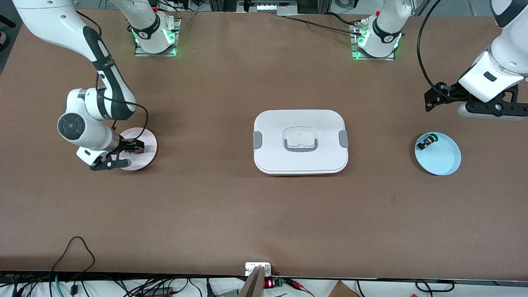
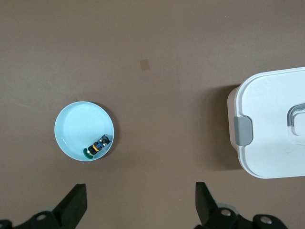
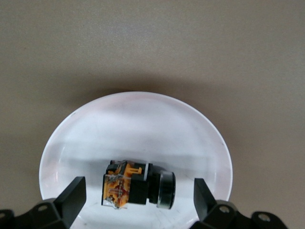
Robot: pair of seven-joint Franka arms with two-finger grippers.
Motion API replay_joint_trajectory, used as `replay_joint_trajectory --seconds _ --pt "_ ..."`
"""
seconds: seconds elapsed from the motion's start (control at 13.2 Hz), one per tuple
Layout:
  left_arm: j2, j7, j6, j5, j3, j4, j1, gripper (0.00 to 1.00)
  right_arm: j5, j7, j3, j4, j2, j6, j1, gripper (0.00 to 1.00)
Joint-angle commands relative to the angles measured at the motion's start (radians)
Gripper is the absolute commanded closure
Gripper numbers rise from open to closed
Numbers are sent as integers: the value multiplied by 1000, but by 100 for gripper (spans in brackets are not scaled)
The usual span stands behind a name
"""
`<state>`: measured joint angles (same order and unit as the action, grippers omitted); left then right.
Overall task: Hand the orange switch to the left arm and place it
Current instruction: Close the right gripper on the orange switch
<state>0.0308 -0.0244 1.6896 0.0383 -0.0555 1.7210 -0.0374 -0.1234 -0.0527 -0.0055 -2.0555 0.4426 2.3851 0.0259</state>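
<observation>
- Your right gripper (image 1: 123,154) is down low over the pale pink plate (image 1: 146,142) at the right arm's end of the worktop (image 1: 206,206). Its fingers (image 3: 71,198) stand wide apart with nothing between them.
- In the right wrist view the orange switch (image 3: 138,190) lies on its side in that plate, between the two fingers but touched by neither. You can see its orange block at one end and a dark round cap at the other.
- Your left gripper (image 1: 486,108) hangs in the air at the left arm's end of the worktop, over bare surface just past the light blue plate (image 1: 443,159), toward the arms' bases. Its fingers (image 2: 74,205) are also spread wide and hold nothing.
- The light blue plate carries a small black part with a green tip (image 2: 96,147), resting against the plate's rim.
- The box (image 1: 300,142) sits in the middle of the worktop, between the two plates and well apart from both. Its lid is on, with grey clips at both short ends and the recessed handle in the middle.
- Neither gripper is near the box.
</observation>
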Motion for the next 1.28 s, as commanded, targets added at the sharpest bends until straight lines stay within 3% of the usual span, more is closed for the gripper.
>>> replay_joint_trajectory --seconds 0.0,0.6,0.75,0.83,0.91,1.06,1.21 --pt "-14 -6 -13 19 0 -27 -2 0 -7 4 2 -9 25 34 -1 0" --pt "-14 -5 -13 19 0 -27 -2 0 4 5 2 -41 45 71 -3 3" --pt "-14 -5 -13 19 0 -29 -2 0 4 7 2 -48 45 80 -3 22" --pt "-14 -6 -13 19 0 -29 -2 0 4 7 2 -48 42 77 -4 42" --pt "-14 -6 -13 19 0 -27 -2 0 4 5 2 -46 39 75 -8 53" --pt "-12 -6 -13 19 0 -27 -2 0 4 -9 4 -46 27 68 -8 67" --pt "-12 -6 -15 19 0 -27 -2 0 1 -13 7 -42 2 20 -6 73"
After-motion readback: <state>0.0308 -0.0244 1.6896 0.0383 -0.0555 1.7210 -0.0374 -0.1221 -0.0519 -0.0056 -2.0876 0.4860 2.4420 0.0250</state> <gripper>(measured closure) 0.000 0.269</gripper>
